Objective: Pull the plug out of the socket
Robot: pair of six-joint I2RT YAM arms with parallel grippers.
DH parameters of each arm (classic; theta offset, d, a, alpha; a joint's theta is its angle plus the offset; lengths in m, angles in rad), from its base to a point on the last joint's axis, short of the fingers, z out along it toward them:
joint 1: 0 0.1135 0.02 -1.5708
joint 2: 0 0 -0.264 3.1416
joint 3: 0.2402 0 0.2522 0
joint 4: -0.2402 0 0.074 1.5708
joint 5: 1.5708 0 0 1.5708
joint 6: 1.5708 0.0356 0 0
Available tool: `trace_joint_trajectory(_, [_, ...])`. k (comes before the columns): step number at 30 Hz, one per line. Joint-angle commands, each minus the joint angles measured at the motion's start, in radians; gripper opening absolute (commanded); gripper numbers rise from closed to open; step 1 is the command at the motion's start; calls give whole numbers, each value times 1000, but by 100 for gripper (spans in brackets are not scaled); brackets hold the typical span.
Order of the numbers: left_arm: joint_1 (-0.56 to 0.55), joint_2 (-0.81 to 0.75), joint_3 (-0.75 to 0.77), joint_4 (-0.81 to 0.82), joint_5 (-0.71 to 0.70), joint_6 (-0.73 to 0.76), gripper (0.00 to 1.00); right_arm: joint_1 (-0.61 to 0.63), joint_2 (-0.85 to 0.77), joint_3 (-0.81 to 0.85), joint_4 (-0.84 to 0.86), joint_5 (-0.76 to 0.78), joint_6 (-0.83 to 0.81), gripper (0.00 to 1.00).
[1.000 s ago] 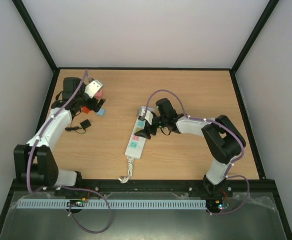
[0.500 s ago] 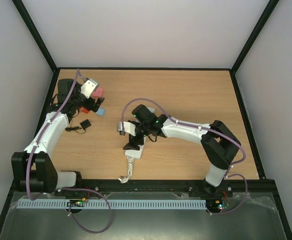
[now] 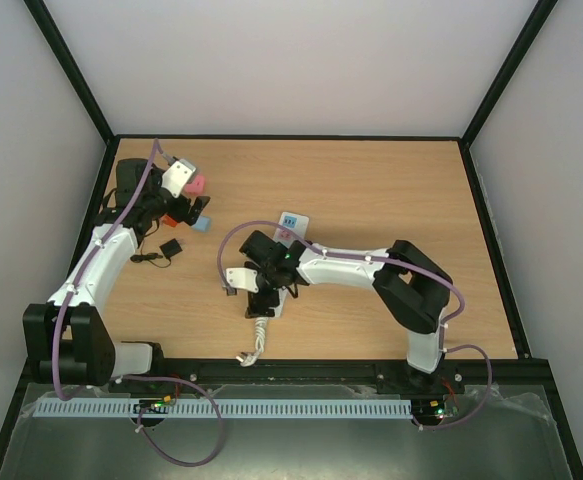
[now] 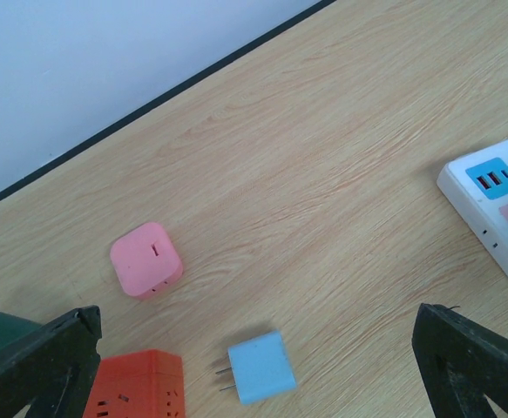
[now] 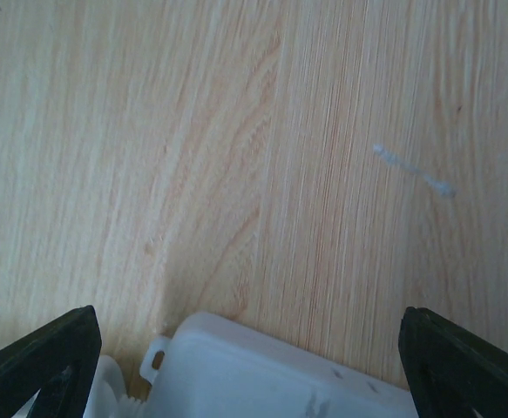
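The socket [image 3: 292,222] is a long white power strip lying near the table's middle; its far end with a blue face shows in the left wrist view [image 4: 496,187]. My right gripper [image 3: 261,297] hovers open over the strip's near end [image 5: 262,379], beside the coiled white cord [image 3: 258,340]; my arm hides the strip's middle. No plug shows in the strip. A light blue plug [image 4: 260,366] lies loose on the table, prongs bare, under my open left gripper [image 4: 255,335] at the far left [image 3: 197,212].
A pink cube [image 4: 145,259] and an orange-red cube socket [image 4: 136,386] lie by the blue plug. A black adapter [image 3: 171,247] with a thin cord lies near the left arm. Black frame rails edge the table [image 3: 391,190].
My right arm has swung left and nearer along the strip, from its far middle to the cord end. The left gripper shifted slightly toward the back left early on.
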State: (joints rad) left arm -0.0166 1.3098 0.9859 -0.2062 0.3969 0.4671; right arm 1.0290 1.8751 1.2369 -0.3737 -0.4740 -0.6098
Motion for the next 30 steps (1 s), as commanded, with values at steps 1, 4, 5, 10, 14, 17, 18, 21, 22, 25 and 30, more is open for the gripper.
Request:
trace_joint_trajectory(1, [4,-23,-16,25,25,-7,100,6,25,32,-80,75,-46,92])
trace_joint_trajectory(4, [4,-20,-17,25,30,-8,100,6,37,35,-100,123,-65,92])
trace_joint_trajectory(5, [4,-19,-15,25,31,-8,100,6,40,32,-108,135,-70,92])
trace_joint_trajectory(10, [4,-12,-14,22,37,-9,100,-3,33,7,-117,171,-100,92])
trace_joint_trajectory(14, [4,-7,-14,21,41,-9,100,-33,23,-1,-125,170,-115,92])
trace_joint_trajectory(17, [4,-2,-9,19,41,-9,100,-68,22,-1,-140,171,-134,92])
trace_joint_trajectory(18, [4,0,-5,17,42,-10,100,-81,23,-3,-146,171,-144,92])
trace_joint_trajectory(21, [4,2,-3,15,45,-10,100,-125,24,-9,-157,177,-170,91])
trace_joint_trajectory(22, [4,3,-3,16,46,-10,100,-142,23,-11,-160,179,-176,91])
trace_joint_trajectory(25, [4,6,-2,16,46,-10,100,-180,19,-18,-175,181,-199,91])
trace_joint_trajectory(30, [4,9,3,14,48,-8,100,-252,0,-58,-199,193,-262,91])
